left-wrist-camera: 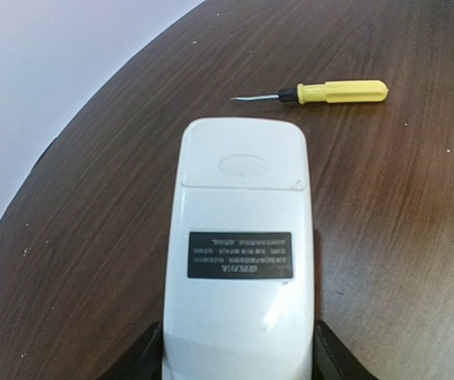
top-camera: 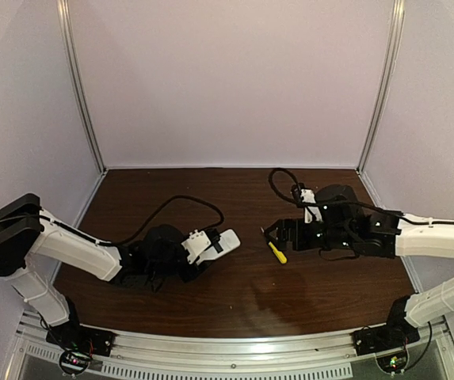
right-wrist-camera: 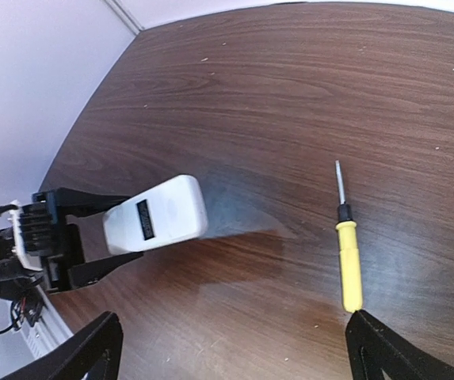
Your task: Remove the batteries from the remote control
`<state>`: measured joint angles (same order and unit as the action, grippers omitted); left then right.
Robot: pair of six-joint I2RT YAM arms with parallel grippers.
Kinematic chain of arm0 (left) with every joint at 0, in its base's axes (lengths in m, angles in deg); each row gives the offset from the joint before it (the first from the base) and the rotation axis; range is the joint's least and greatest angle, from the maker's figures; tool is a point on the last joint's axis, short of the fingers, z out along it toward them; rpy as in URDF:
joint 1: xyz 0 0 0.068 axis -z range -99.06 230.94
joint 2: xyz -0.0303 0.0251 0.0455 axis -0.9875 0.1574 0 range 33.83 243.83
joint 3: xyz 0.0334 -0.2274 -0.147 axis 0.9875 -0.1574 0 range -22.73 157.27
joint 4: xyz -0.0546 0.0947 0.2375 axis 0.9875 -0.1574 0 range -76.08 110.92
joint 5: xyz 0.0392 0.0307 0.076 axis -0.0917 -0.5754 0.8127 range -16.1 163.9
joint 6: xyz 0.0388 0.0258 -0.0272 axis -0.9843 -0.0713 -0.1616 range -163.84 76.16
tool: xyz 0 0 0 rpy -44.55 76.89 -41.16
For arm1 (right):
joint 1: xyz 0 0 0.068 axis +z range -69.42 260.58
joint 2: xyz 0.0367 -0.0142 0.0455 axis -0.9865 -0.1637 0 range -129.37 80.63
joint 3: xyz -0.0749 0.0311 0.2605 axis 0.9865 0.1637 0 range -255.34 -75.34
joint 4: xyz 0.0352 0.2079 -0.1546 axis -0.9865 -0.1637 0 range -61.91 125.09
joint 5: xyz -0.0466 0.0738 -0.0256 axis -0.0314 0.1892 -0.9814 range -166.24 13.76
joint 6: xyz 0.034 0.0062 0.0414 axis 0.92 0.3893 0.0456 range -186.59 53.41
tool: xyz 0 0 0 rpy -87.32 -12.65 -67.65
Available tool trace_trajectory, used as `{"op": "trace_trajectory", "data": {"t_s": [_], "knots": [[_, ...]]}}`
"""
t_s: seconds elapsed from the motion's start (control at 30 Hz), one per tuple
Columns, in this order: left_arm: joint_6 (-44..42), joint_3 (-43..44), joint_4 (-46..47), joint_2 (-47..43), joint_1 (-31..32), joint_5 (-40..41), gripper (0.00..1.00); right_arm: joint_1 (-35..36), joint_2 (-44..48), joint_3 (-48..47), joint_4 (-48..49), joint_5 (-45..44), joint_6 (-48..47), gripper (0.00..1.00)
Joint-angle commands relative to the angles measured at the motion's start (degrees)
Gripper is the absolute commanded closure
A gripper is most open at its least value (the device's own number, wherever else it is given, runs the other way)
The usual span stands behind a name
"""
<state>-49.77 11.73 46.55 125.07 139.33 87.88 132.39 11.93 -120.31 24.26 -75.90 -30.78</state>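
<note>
My left gripper (top-camera: 199, 255) is shut on the white remote control (top-camera: 215, 243) and holds it above the table, back side up, with a dark label (left-wrist-camera: 240, 255) and the closed battery cover (left-wrist-camera: 242, 154) showing. The remote also shows in the right wrist view (right-wrist-camera: 155, 214). No batteries are in view. My right gripper (top-camera: 272, 234) is open and empty, its fingertips (right-wrist-camera: 377, 348) spread wide just over the handle end of the yellow-handled screwdriver (right-wrist-camera: 348, 261).
The yellow screwdriver (top-camera: 277, 252) lies on the dark wooden table (top-camera: 242, 301) between the two arms; it also shows in the left wrist view (left-wrist-camera: 337, 93). White walls and metal posts close in the back and sides.
</note>
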Motion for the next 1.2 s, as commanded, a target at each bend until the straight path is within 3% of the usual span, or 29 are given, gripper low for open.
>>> {"op": "trace_trajectory", "data": {"t_s": [0.0, 0.2, 0.4, 1.17], "knots": [[-3.43, 1.16, 2.83, 1.32, 0.17, -7.05, 1.0, -0.4, 2.18, -1.78, -4.22, 10.86, -0.91, 0.0], [-5.0, 0.61, 3.2, 0.69, 0.22, -19.52, 1.0, -0.41, 4.03, 0.76, -3.17, 19.24, 2.2, 0.0], [-5.74, 0.45, 3.46, 0.55, 0.19, -24.72, 1.0, -0.09, 5.83, 3.71, 0.33, 24.42, 5.45, 0.0], [-6.81, -1.63, 5.66, -1.39, 0.2, -29.17, 1.0, 4.73, -3.17, -0.47, 3.0, 24.8, 7.08, 0.0]]}}
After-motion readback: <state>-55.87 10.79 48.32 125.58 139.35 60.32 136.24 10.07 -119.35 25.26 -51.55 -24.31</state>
